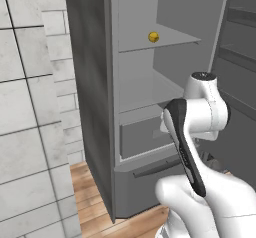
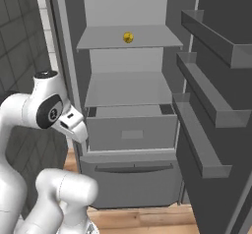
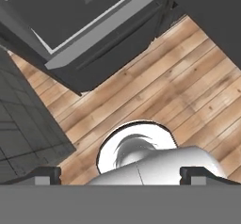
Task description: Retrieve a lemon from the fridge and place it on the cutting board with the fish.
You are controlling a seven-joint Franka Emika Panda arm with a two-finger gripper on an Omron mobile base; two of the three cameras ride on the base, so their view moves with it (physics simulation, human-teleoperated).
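The grey fridge (image 1: 92, 87) (image 2: 66, 41) stands open in front of me. The lemon (image 1: 154, 37) (image 2: 128, 37), small, round and bright yellow, rests alone on the upper inner shelf, near its middle. My arm is folded low in front of the fridge, well below the lemon. In the hand view my gripper (image 3: 120, 176) looks down at the wooden floor and the fridge's bottom edge (image 3: 94, 44). Its fingertips (image 3: 44, 175) stand far apart, open, with nothing between them. The cutting board and the fish are out of view.
The open fridge door (image 2: 216, 110) with its door shelves stands at the right. A lower shelf (image 2: 130, 88) and a drawer (image 2: 132, 130) lie under the lemon's shelf. A tiled wall (image 1: 30, 112) closes the left side. Wooden floor (image 1: 90, 192) lies below.
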